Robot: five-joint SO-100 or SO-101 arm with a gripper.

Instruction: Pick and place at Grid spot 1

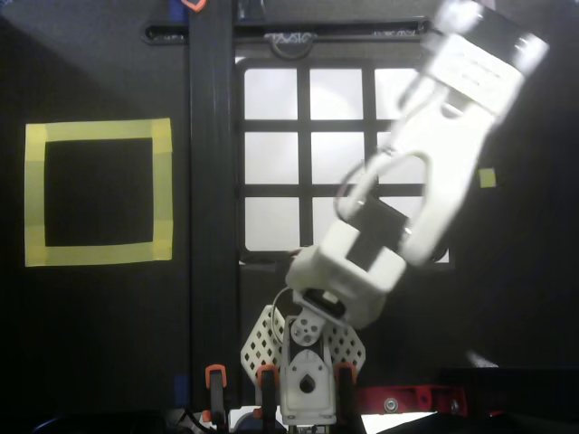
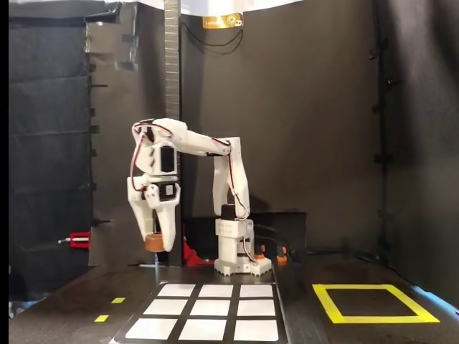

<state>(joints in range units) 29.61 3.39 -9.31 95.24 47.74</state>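
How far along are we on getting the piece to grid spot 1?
The pick looks done: the claw is shut on the small brown piece, held above the table. The carry is under way. Left: lowering it onto grid spot 1, which looks bare, and releasing.

In the overhead view the white arm was blurry and covered most of the grid's right column. It also hid the gripper from above. The top edge cut off the arm's end.
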